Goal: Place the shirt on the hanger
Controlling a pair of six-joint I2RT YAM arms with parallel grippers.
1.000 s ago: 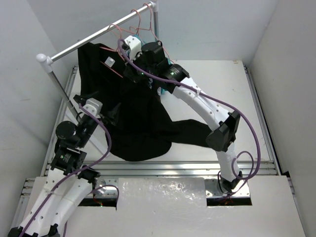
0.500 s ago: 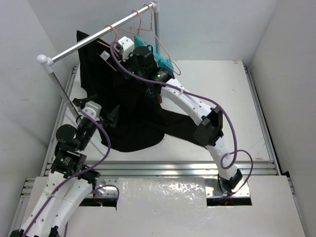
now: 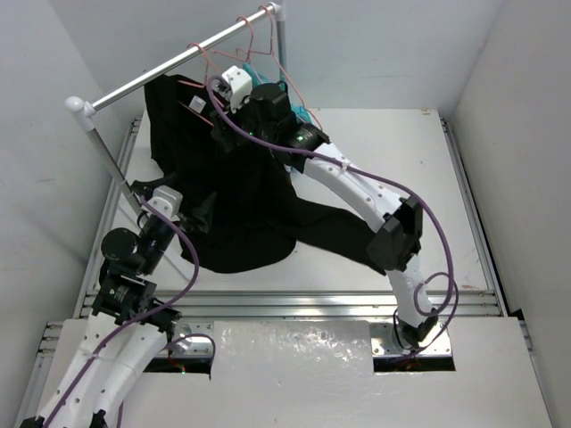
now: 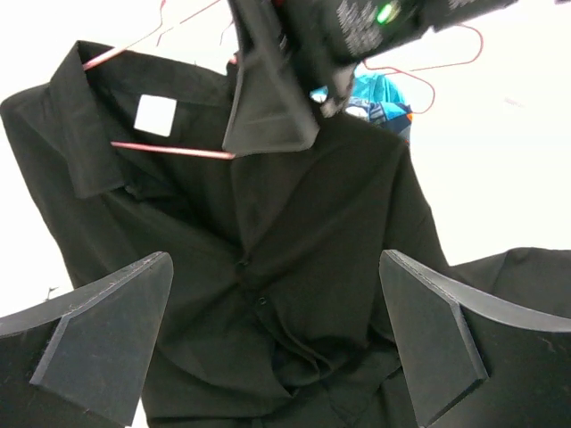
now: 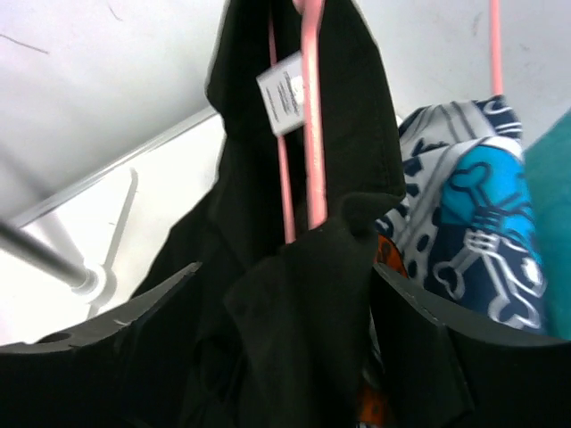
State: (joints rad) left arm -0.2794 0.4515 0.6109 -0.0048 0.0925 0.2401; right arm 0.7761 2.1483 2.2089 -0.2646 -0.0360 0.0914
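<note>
The black shirt (image 3: 241, 205) hangs from the rail on the pink wire hanger (image 4: 169, 149), its lower part and one sleeve lying on the table. A white label (image 4: 153, 114) shows inside the collar. My right gripper (image 3: 225, 123) is up at the collar, jaws wide apart around a fold of the shirt (image 5: 303, 303), with the hanger (image 5: 312, 134) wire just above that fold. My left gripper (image 3: 192, 203) stands open low on the left, facing the shirt (image 4: 294, 232) front. Nothing sits between the left gripper's (image 4: 277, 330) fingers.
A metal rail (image 3: 169, 67) on posts crosses the back left, with more pink hangers (image 3: 268, 40) on it. An orange, navy and white patterned garment (image 5: 464, 223) and a teal one (image 5: 549, 214) hang just right of the shirt. An aluminium frame (image 3: 294, 303) borders the table.
My right gripper held the collar up near the rail, then opened its jaws and eased back a little. The shirt's hem shifted back from the table's near edge. The left arm barely moved.
</note>
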